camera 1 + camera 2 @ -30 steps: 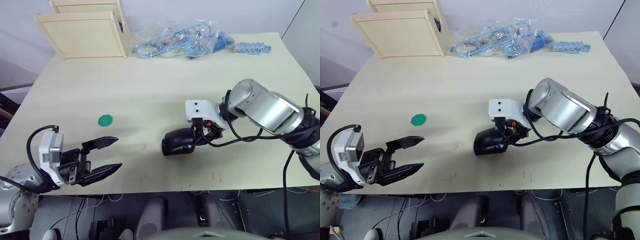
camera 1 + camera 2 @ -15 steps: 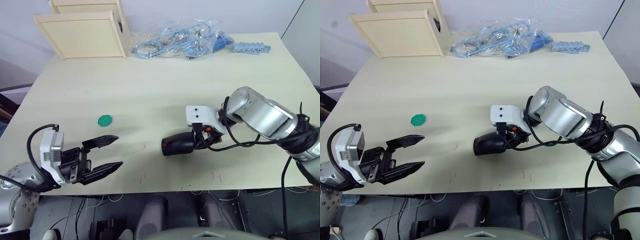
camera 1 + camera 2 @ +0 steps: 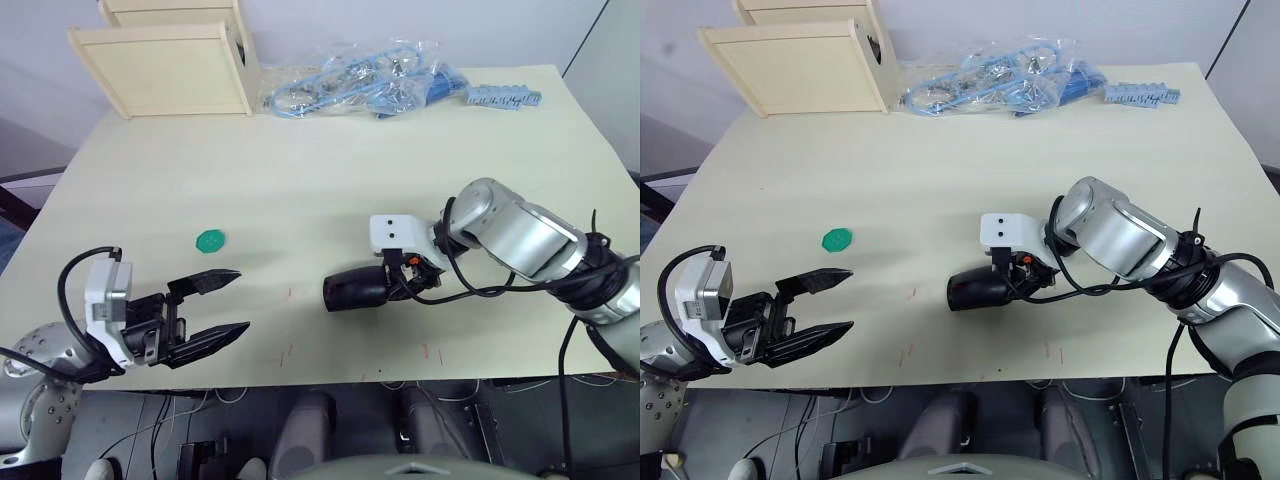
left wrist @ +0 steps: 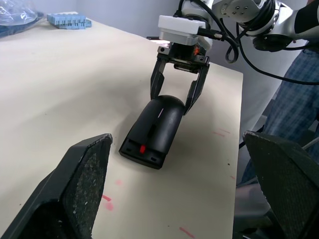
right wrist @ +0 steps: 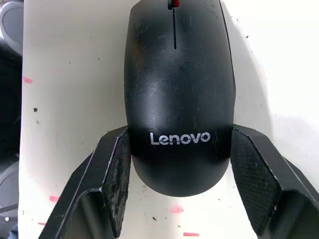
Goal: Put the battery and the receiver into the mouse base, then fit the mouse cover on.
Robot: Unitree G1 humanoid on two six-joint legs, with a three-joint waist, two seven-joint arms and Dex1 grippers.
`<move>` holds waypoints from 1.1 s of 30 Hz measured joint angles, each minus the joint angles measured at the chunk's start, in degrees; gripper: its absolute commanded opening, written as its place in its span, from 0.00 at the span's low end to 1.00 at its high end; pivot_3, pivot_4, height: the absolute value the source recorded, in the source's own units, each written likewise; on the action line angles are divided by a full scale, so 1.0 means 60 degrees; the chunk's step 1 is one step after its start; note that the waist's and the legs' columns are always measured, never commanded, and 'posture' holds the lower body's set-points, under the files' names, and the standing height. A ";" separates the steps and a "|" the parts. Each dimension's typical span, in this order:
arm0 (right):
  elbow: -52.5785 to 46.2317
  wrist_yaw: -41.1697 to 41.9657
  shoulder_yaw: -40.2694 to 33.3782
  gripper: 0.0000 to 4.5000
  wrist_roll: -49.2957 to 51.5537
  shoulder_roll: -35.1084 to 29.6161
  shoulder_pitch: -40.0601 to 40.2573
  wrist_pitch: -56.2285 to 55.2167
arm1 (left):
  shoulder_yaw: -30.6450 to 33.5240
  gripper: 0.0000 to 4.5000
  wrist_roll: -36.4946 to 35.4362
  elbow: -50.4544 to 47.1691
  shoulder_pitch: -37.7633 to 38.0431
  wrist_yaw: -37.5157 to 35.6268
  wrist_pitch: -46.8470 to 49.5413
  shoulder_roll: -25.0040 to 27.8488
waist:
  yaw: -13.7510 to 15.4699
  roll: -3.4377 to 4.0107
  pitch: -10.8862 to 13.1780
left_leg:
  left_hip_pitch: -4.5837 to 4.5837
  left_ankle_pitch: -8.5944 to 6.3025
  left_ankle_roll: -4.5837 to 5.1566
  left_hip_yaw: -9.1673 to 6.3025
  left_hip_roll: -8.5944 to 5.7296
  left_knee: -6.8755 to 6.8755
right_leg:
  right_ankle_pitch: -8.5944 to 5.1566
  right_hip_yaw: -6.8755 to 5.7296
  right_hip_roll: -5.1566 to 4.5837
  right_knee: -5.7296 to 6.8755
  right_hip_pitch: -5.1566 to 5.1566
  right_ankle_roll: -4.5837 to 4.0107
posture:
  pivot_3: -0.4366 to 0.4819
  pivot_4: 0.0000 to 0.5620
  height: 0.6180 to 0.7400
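The mouse cover (image 5: 177, 94), glossy black with a pale Lenovo mark, lies flat on top of the mouse base (image 4: 143, 152), whose front end with a red part shows below it. Together they rest on the table near its front edge. My right gripper (image 5: 179, 133) straddles the cover's rear end, with a finger against each side. The battery and the receiver are hidden. My left gripper (image 3: 242, 300) hovers open and empty at the front left, well apart from the mouse.
A small green disc (image 3: 210, 240) lies on the table left of centre. A wooden box (image 3: 165, 60), a plastic bag of blue parts (image 3: 360, 85) and a blue strip (image 3: 503, 97) sit along the far edge. A person's clothed leg (image 4: 299, 99) stands beyond the table.
One second ago the mouse was tilted, with blue and red showing at its side. It now lies flat and closed. The left gripper has stayed in place.
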 measured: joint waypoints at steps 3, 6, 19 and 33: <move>0.0101 -0.0016 0.0003 0.61 -0.0066 0.0090 0.0000 -0.0053 | 0.0000 1.00 0.0000 -0.0022 0.0033 0.0001 0.0000 -0.0001 | 0.0002 0.0000 0.0000 | 0.0000 0.0000 0.0000 -0.0001 0.0000 0.0000 | 0.0000 -0.0001 0.0000 0.0000 0.0000 0.0000 | 0.48 0.27 1.00; 0.0193 -0.0001 0.0011 0.61 -0.0174 0.0132 0.0000 -0.0165 | 0.0001 1.00 0.0000 -0.0024 0.0113 0.0002 0.0000 -0.0002 | 0.0002 0.0000 0.0000 | -0.0001 0.0000 0.0000 -0.0001 0.0000 0.0000 | 0.0000 -0.0001 -0.0001 -0.0001 0.0000 0.0000 | 0.48 0.27 1.00; 0.0360 0.0084 0.0057 0.61 -0.0387 0.0246 0.0125 -0.0413 | 0.0004 1.00 -0.0001 -0.0051 0.0276 0.0074 -0.0001 -0.0005 | 0.0005 0.0000 0.0000 | 0.0000 0.0000 -0.0001 -0.0001 -0.0001 0.0000 | 0.0000 -0.0002 -0.0001 0.0000 0.0000 -0.0001 | 0.48 0.27 1.00; 0.0812 0.0364 0.0229 0.61 -0.0815 0.0360 0.0221 -0.1021 | 0.0019 1.00 -0.0009 -0.0158 0.0546 0.0153 -0.0017 -0.0065 | 0.0011 -0.0001 -0.0001 | 0.0000 0.0000 -0.0001 -0.0002 -0.0002 0.0001 | 0.0000 -0.0004 -0.0003 0.0001 0.0002 -0.0001 | 0.48 0.27 1.00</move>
